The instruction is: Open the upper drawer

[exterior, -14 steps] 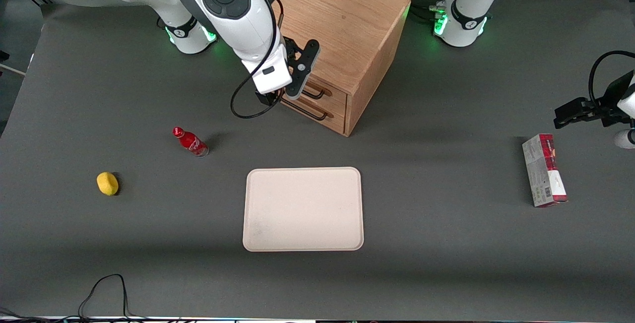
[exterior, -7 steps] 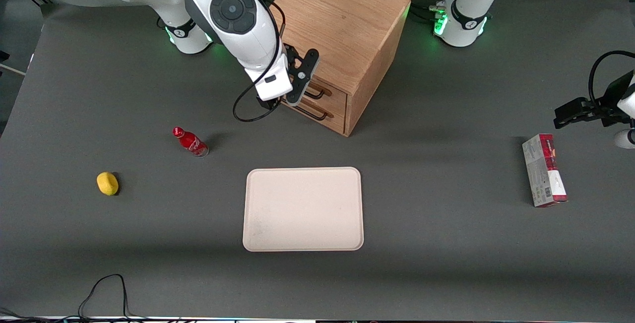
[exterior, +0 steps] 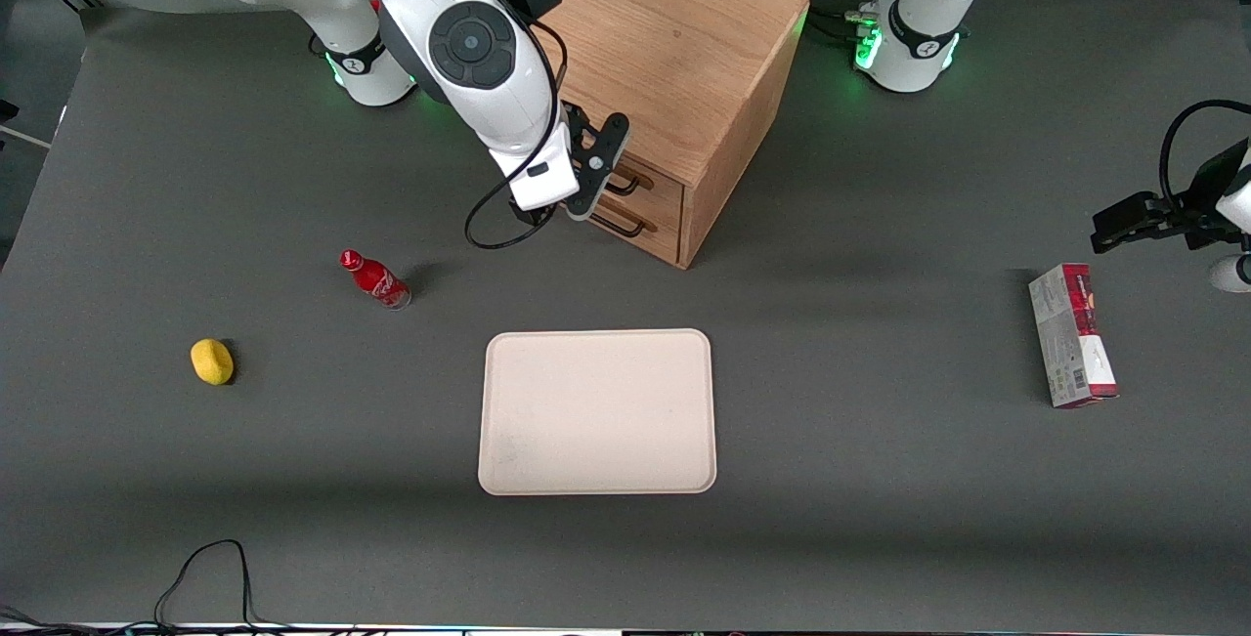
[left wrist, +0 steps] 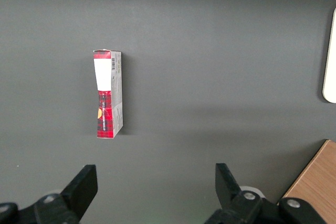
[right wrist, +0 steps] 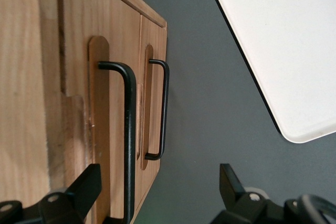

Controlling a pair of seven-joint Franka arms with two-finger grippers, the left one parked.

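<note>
The oak cabinet (exterior: 674, 60) stands near the arm bases, and both of its drawers are closed. The upper drawer (right wrist: 107, 103) has a long black wire handle (right wrist: 129, 129), partly visible in the front view (exterior: 628, 185). The bottom drawer's handle (right wrist: 164, 108) runs parallel below it (exterior: 625, 225). My gripper (exterior: 579, 198) is right in front of the drawer fronts and open. In the right wrist view the gripper (right wrist: 159, 192) is still higher than the handles, and neither finger touches the upper drawer front or the handle.
A beige tray (exterior: 597, 411) lies nearer the front camera than the cabinet, and also shows in the right wrist view (right wrist: 283, 45). A red bottle (exterior: 375, 279) and a yellow lemon (exterior: 212, 361) lie toward the working arm's end. A red-and-grey box (exterior: 1071, 335) lies toward the parked arm's end.
My arm has come down and closer to the drawer fronts, so the gripper now covers more of both handles. The drawers have not moved.
</note>
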